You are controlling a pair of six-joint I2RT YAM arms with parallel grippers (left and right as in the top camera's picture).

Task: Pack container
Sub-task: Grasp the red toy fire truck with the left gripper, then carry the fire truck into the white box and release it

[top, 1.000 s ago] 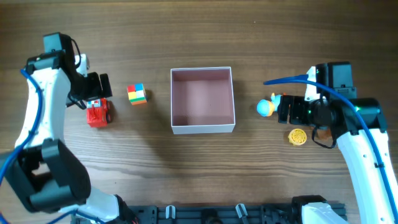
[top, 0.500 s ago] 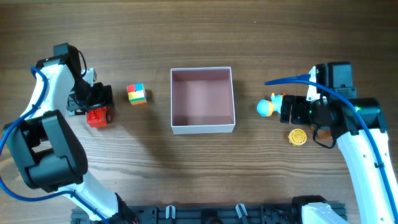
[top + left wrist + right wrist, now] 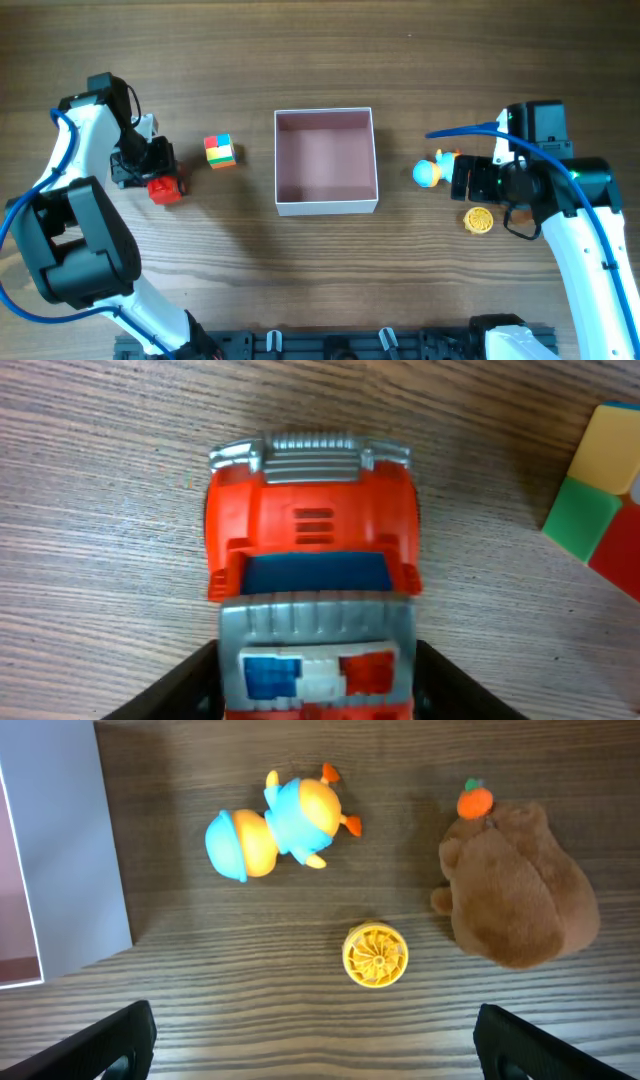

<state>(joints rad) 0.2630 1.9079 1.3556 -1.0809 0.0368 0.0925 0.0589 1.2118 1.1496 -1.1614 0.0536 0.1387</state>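
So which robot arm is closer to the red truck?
Left. The left end effector sits right over the red truck, straddling it. The right end effector is far off across the table, past the container.

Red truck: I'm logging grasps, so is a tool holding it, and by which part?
The left tool straddles the truck at its grey cab sides; whether it grips cannot be told. The right tool holds nothing.

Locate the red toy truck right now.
Overhead, the red toy truck sits at the table's left, near the multicoloured cube, with the left gripper's jaws flanking it.
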